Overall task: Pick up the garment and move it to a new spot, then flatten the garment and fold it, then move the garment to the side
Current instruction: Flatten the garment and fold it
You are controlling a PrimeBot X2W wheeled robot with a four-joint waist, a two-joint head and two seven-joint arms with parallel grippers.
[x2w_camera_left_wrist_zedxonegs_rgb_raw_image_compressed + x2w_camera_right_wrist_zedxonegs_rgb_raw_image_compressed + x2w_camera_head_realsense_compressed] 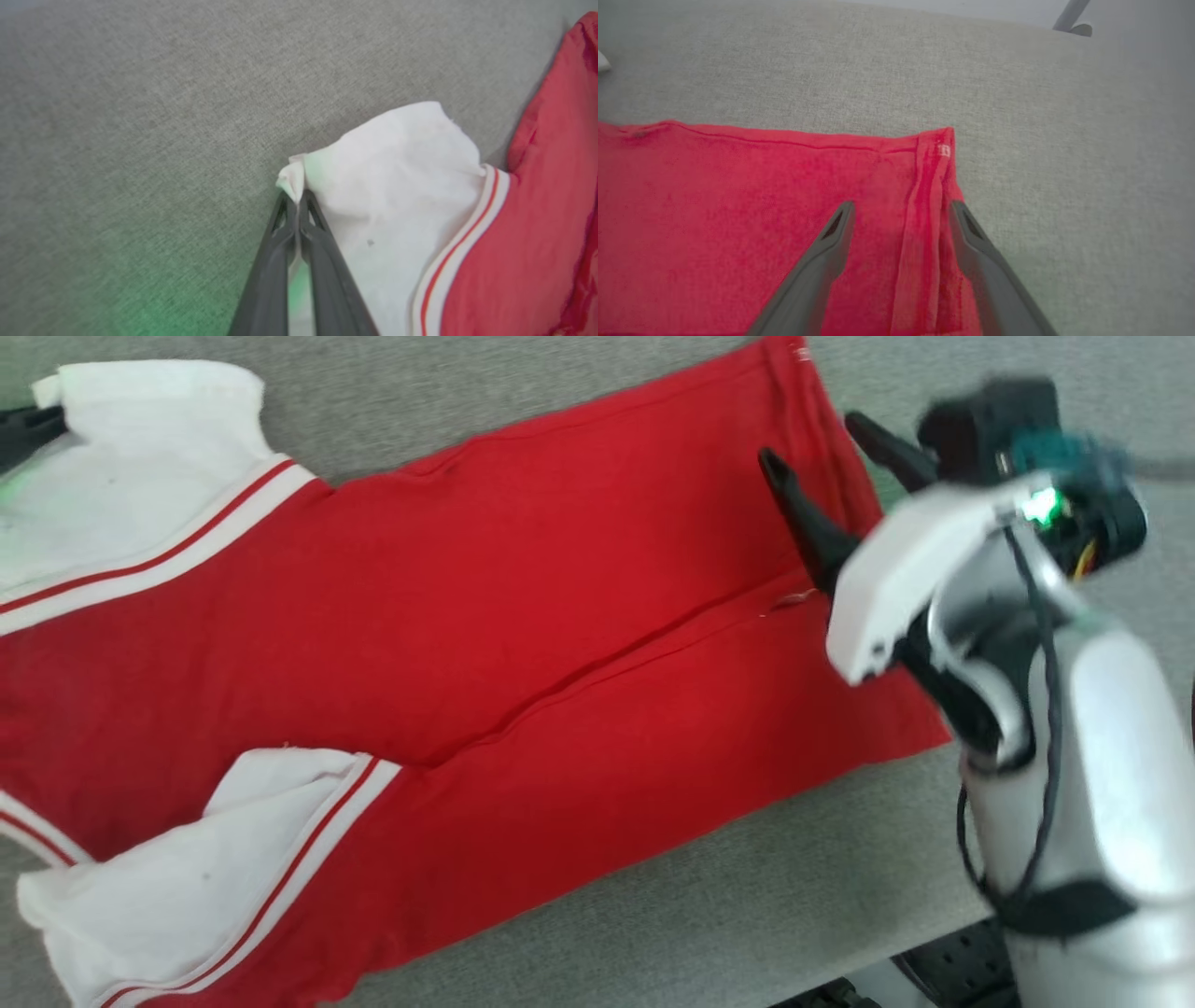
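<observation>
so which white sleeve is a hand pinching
The upper sleeve in the head view: the left hand is shut on its tip; the lower sleeve lies free.

Nothing reads for certain. The one candidate is a tiny white mark [944,150] printed at the hem corner of the red garment [738,210] — perhaps two characters, too small and blurred to make out.

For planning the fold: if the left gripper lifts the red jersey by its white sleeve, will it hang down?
Probably floppy: the jersey lies in soft creases. The white sleeve bunches where the left gripper pinches it, so the rest would likely drape.
</observation>
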